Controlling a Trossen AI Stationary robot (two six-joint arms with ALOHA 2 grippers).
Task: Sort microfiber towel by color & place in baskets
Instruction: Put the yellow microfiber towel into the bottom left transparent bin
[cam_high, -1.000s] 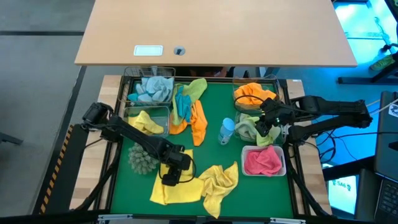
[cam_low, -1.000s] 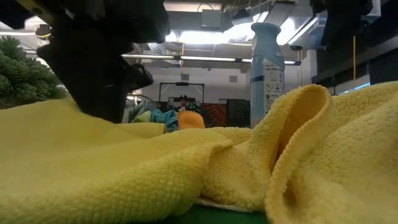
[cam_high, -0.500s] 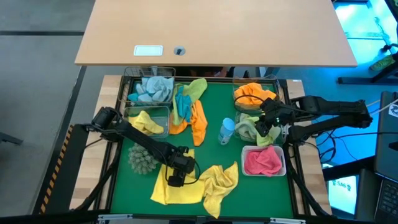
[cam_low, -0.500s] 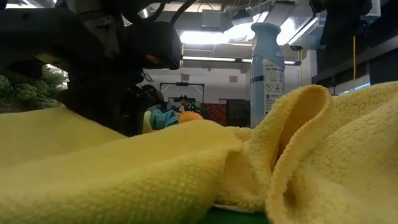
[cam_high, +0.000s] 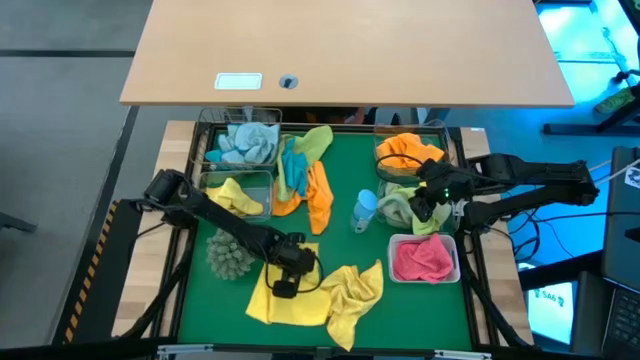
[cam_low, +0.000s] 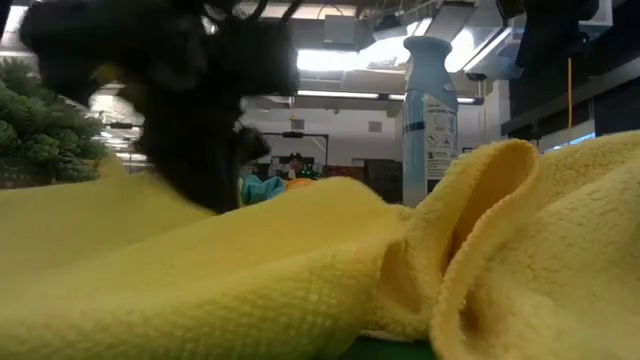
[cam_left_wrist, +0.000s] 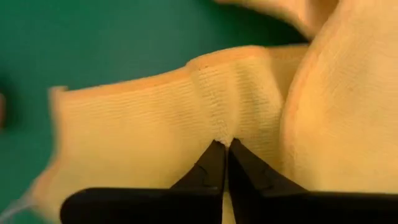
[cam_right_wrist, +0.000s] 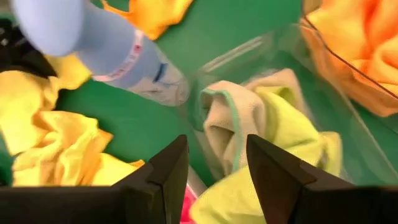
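This looks like a robot lab: long ceiling lights (cam_low: 330, 95), dark racks far behind the green table (cam_high: 340, 215), cables, and a glowing blue screen (cam_high: 555, 300) nearby.

The bottle's (cam_low: 429, 105) label print is too small to read.

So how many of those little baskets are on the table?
5. On the left side: the blue-cloth basket and the yellow-cloth basket. On the right side: the orange-cloth basket, the green-cloth basket and the white pink-cloth basket. None seems hidden.
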